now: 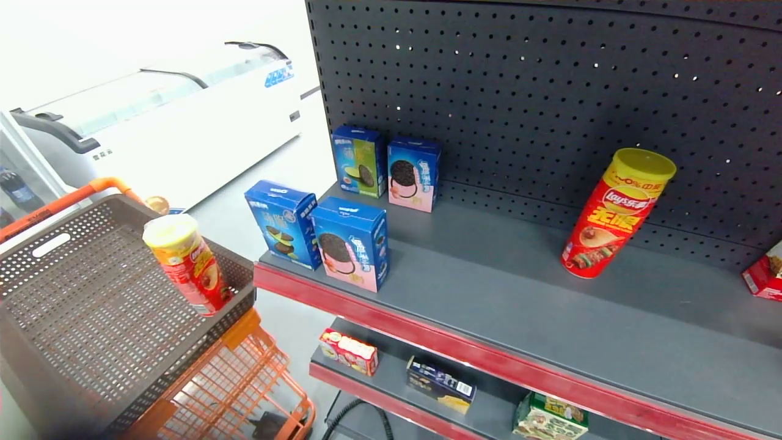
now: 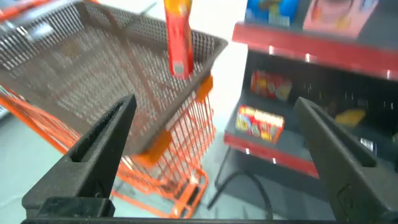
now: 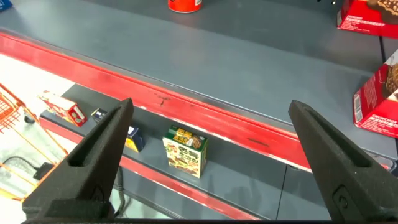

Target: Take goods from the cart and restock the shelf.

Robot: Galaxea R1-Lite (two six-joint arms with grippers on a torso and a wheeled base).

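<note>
A red chip can with a yellow lid (image 1: 186, 263) stands upright in the near-shelf corner of the brown cart basket (image 1: 79, 293). The left wrist view shows that can (image 2: 177, 37) ahead of my left gripper (image 2: 214, 104), which is open, holds nothing and is well short of the basket (image 2: 74, 68). A second chip can (image 1: 617, 214) stands on the grey shelf (image 1: 489, 293). My right gripper (image 3: 211, 107) is open and holds nothing; it hovers before the shelf's red front edge (image 3: 205, 115), and the foot of the shelf can (image 3: 185, 5) lies beyond it.
Blue cookie boxes (image 1: 351, 241) stand in two pairs at the shelf's left end. Red boxes (image 3: 379, 93) sit at its right end. Lower shelves hold small packs, among them a green box (image 3: 185, 150). The orange cart frame (image 1: 232, 379) stands close to the shelf. A white freezer (image 1: 171, 128) is behind.
</note>
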